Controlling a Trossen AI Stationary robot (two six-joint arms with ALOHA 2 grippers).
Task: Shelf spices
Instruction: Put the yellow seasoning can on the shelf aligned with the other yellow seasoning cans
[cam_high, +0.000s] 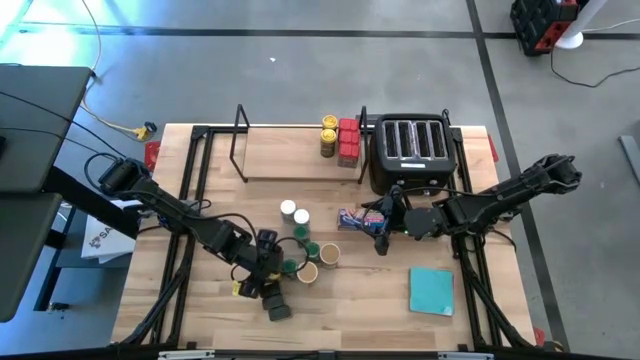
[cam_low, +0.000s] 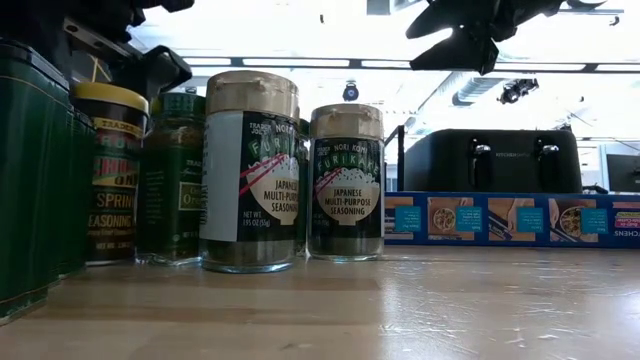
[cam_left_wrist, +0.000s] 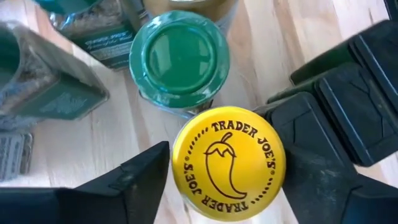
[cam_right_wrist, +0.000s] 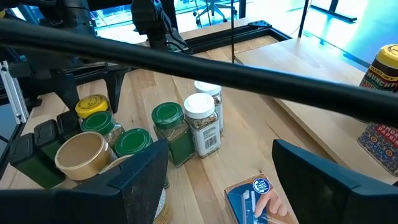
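Spices (cam_high: 300, 245) crowd the pale wooden table (cam_high: 380, 310) under ceiling lights (cam_low: 400, 65).

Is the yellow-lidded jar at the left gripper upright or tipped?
Upright: the round yellow-lidded jar's lid faces straight up between the left gripper's fingers.

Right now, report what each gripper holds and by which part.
The left gripper straddles the yellow-lidded jar at its lid, one finger on each side; whether it is gripped yet cannot be told. The right gripper, open above the blue box, holds nothing.
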